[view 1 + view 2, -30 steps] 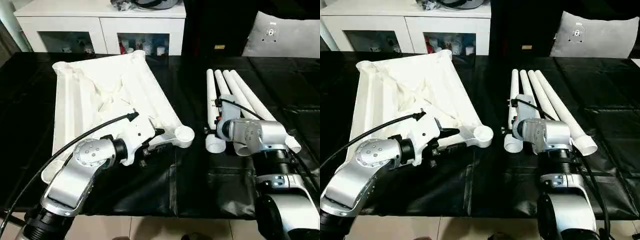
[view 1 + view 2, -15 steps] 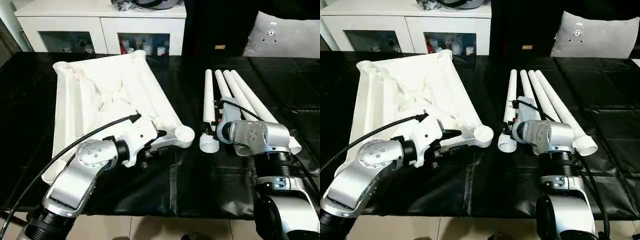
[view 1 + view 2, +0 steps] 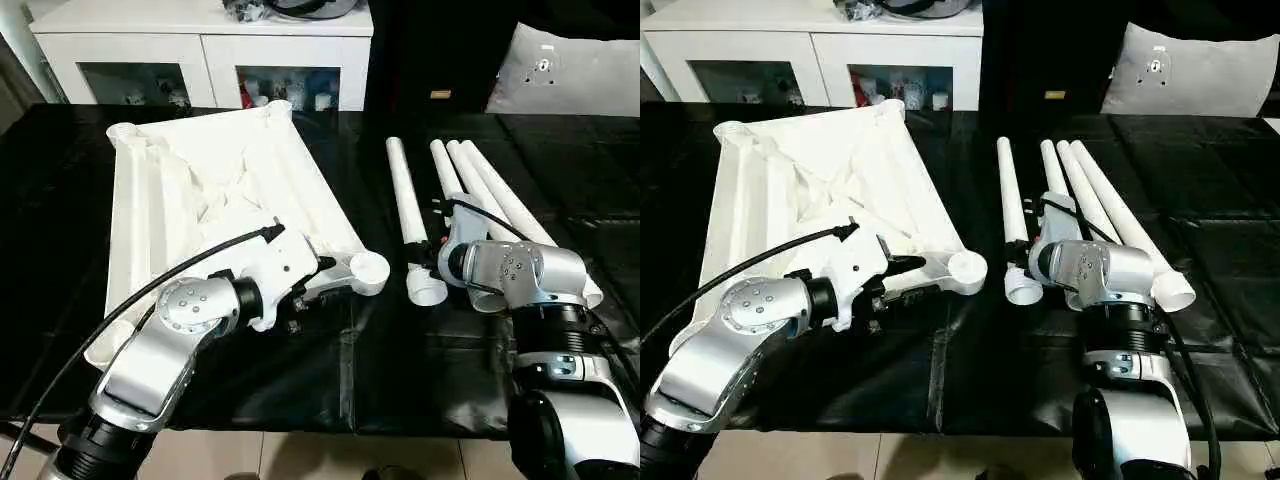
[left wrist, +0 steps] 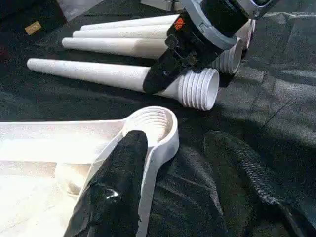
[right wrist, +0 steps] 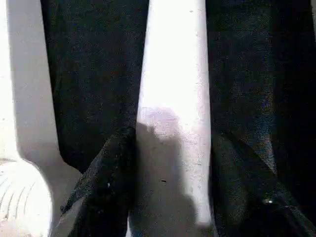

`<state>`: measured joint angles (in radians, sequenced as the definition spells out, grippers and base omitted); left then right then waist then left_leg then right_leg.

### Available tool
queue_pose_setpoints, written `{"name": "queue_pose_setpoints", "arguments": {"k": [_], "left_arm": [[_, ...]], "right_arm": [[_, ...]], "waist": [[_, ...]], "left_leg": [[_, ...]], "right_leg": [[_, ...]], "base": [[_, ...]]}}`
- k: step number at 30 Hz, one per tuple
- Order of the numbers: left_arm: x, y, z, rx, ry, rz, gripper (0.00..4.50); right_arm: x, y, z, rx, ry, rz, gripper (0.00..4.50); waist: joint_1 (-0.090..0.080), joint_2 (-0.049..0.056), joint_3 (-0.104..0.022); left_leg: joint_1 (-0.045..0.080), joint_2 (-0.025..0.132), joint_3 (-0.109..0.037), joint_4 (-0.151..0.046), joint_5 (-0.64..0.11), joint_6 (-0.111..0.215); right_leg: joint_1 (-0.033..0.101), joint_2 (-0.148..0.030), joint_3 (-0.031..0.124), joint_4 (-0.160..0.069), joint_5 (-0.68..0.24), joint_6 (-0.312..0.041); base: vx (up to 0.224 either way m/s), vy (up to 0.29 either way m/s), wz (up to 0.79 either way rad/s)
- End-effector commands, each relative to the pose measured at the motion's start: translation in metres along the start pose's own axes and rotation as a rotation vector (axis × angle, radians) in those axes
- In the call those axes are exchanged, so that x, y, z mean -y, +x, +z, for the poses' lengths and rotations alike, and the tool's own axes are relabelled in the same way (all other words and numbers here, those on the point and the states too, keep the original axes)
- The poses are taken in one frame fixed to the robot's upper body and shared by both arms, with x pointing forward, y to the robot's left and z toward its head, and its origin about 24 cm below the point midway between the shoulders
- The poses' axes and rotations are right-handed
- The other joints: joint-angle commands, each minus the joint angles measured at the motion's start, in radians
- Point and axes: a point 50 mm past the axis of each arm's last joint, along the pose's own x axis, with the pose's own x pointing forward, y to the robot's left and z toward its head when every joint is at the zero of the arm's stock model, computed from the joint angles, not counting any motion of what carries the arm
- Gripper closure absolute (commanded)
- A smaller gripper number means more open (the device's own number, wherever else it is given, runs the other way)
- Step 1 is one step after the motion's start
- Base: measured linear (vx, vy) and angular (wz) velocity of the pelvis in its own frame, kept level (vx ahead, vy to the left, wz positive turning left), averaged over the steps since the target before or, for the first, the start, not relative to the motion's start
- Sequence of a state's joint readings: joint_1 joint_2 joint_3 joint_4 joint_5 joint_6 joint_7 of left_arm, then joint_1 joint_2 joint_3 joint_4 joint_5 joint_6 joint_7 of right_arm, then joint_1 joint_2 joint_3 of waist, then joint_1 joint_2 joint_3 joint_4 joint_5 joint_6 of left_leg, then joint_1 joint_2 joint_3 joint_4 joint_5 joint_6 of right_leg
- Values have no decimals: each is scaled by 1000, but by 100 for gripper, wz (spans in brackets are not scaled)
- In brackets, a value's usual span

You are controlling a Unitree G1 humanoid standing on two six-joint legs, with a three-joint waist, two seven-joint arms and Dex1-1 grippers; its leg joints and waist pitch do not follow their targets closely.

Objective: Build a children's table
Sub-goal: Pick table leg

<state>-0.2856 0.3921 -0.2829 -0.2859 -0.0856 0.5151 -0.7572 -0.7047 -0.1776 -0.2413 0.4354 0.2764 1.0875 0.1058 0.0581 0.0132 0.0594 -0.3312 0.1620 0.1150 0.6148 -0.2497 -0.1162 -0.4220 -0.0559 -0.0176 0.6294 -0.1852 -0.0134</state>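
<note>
White plastic table top [image 3: 215, 200] lies ribbed side up on the black cloth [image 3: 350, 360]. Left gripper [image 4: 182, 168] straddles its near corner socket [image 4: 153, 126], fingers spread. Right gripper [image 5: 170, 177] pinches 1 leg [image 3: 408, 205] (threaded end nearest), seemingly clear of the other 3 legs [image 3: 490, 195].
</note>
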Motion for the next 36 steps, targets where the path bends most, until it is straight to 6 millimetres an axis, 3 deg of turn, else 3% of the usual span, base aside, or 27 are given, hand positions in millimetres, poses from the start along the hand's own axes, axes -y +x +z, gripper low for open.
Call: {"name": "queue_pose_setpoints", "arguments": {"k": [1, 5, 10, 12, 16, 20, 23, 25, 26, 29, 33, 36], "left_arm": [[-1, 1, 0, -1, -3, -1, 224], [-1, 1, 1, 2, -3, 6, 224], [-3, 1, 1, 7, -3, 18, 224], [-4, 1, 2, 13, -1, 28, 224], [-6, 1, 4, 25, 0, 51, 224], [-15, 4, 7, 41, 1, 134, 224], [-28, 4, 13, 81, -34, 220, 224], [-37, 4, 22, 155, -109, 256, 198], [-43, 4, 31, 219, -153, 268, 191], [-50, 4, 45, 307, -186, 273, 172], [-59, 6, 61, 402, -236, 309, 147], [-64, 8, 69, 449, -280, 330, 102]], "right_arm": [[-1, -2, 6, 29, -2, 0, 257], [0, -3, 11, 76, 10, -16, 260], [-2, -14, 29, 276, 36, 10, 260], [-1, -22, 40, 422, -21, -42, 260], [1, -27, 45, 496, -136, -127, 260], [-3, -32, 46, 510, 18, 51, 260], [-4, -40, 51, 593, 152, 229, 260], [-6, -49, 54, 678, 172, 329, 260], [-8, -54, 56, 725, 181, 399, 260], [-8, -58, 55, 738, 172, 464, 260], [-9, -61, 53, 741, 148, 535, 260], [-12, -62, 51, 724, 134, 573, 261]], "waist": [[4, -3, -70], [4, -2, -70], [5, -2, -72], [5, -1, -71], [4, 0, -70], [-1, 0, -70], [0, 0, -72], [5, 0, -74], [8, 6, -75], [12, -1, -75], [13, -5, -73], [15, -8, -74]], "left_leg": [[-25, 18, 20, -65, 56, 24], [-25, 18, 20, -65, 58, 24], [-25, 18, 21, -65, 63, 28], [-25, 18, 21, -64, 65, 28], [-26, 15, 21, -64, 61, 23], [-26, 16, 21, -65, 26, 35], [-27, 16, 19, -63, 44, 46], [-28, 15, 19, -61, 56, 59], [-28, 16, 19, -60, 59, 59], [-30, 17, 17, -60, 61, 76], [-32, 15, 18, -59, 65, 87], [-32, 14, 18, -57, 63, 92]], "right_leg": [[86, -49, 31, -55, -11, -247], [85, -48, 31, -56, -13, -245], [85, -48, 32, -53, 0, -236], [82, -48, 31, -55, -1, -233], [85, -45, 31, -56, -13, -227], [87, -44, 33, -57, -22, -225], [88, -45, 33, -55, 12, -237], [90, -46, 32, -54, 33, -251], [90, -48, 32, -52, 38, -257], [90, -47, 30, -53, 49, -278], [91, -48, 30, -59, 6, -268], [93, -48, 30, -64, -19, -260]], "base": [[0, 0, 0], [0, 0, 0], [0, 0, 0], [0, 0, 0], [0, 0, 0], [0, 0, 0], [0, 0, 0], [0, 0, 0], [0, 0, 0], [0, 0, 0], [0, 0, 0], [0, 0, 0]]}}
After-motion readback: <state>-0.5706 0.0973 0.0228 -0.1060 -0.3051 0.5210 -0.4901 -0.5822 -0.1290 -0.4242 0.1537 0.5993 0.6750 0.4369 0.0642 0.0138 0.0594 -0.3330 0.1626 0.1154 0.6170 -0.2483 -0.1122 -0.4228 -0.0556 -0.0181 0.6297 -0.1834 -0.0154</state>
